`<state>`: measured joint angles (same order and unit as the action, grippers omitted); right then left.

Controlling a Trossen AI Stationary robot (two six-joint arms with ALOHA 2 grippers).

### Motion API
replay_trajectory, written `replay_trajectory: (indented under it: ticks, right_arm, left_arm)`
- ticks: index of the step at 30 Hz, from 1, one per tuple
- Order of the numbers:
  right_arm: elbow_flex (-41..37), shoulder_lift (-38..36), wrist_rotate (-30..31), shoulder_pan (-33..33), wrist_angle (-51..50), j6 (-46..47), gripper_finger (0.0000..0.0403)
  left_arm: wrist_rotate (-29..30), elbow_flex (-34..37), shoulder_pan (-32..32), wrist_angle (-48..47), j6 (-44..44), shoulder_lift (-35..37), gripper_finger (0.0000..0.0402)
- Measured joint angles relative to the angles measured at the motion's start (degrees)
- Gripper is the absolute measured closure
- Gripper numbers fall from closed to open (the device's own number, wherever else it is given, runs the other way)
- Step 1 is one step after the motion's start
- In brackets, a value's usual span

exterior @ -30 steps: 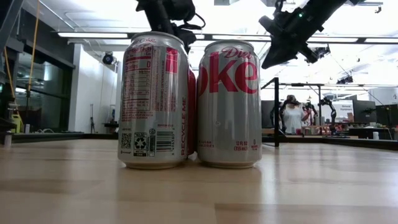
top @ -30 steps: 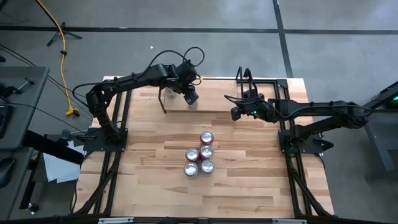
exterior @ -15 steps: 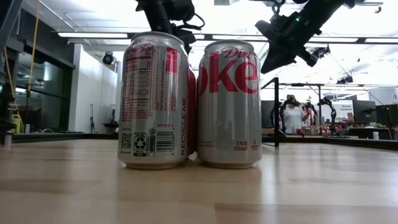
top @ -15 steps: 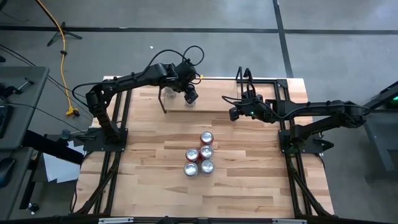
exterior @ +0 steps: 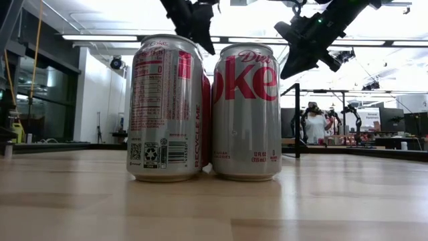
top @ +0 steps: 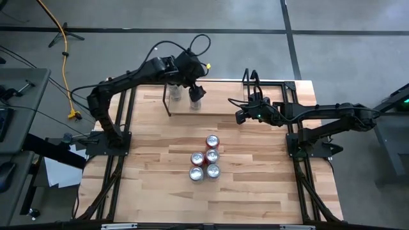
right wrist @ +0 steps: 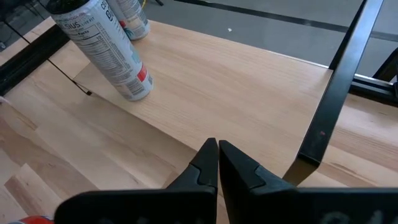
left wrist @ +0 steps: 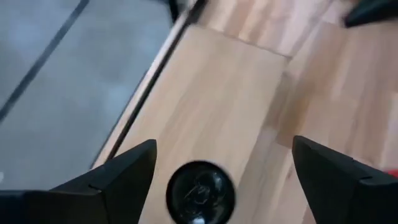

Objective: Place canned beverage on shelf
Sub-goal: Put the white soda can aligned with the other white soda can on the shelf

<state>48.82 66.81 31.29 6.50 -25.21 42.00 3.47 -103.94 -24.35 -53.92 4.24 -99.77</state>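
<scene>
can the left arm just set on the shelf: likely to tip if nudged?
The can stands upright on the shelf; tall and narrow, it would probably topple from a push near its top. On its side the round body would likely roll. The left gripper is open above it, so lifting straight up looks safest.

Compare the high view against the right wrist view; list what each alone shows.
Only high: the whole cluster of silver-topped cans mid-table, and the yellow cable on the floor. Only right wrist: the printed side label of the nearer silver can, and the right tool seen shut. Both: the pale wooden plank shelf carrying two cans.
</scene>
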Motion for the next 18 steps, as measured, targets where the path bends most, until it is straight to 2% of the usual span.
replay_trajectory:
  ticks: [6, 9, 11, 15, 18]
  right_arm:
    - [0.00, 0.00, -0.14, 0.00, -0.01, 0.09, 0.0402]
    - [0.00, -0.02, -0.24, -0.02, 0.00, 0.20, 0.0402]
    - [0.00, -0.02, -0.25, -0.01, 0.00, 0.49, 0.0402]
    - [0.00, -0.02, -0.26, -0.01, -0.02, 1.68, 0.0402]
    - [0.00, -0.02, -0.40, -0.02, -0.02, 1.70, 0.0402]
  left_arm:
    - [-15.90, 0.02, -2.37, -0.46, 8.93, 0.40, 0.0047]
    - [-27.91, 0.02, -4.87, -2.58, 14.22, 0.40, 0.0038]
    - [-33.40, 0.02, -6.72, -3.16, 15.66, 0.40, 0.0037]
    - [-36.13, 0.06, -10.66, -3.40, 17.15, 0.40, 0.0037]
    - [-40.51, 0.08, -13.42, -3.39, 18.77, 0.53, 0.0037]
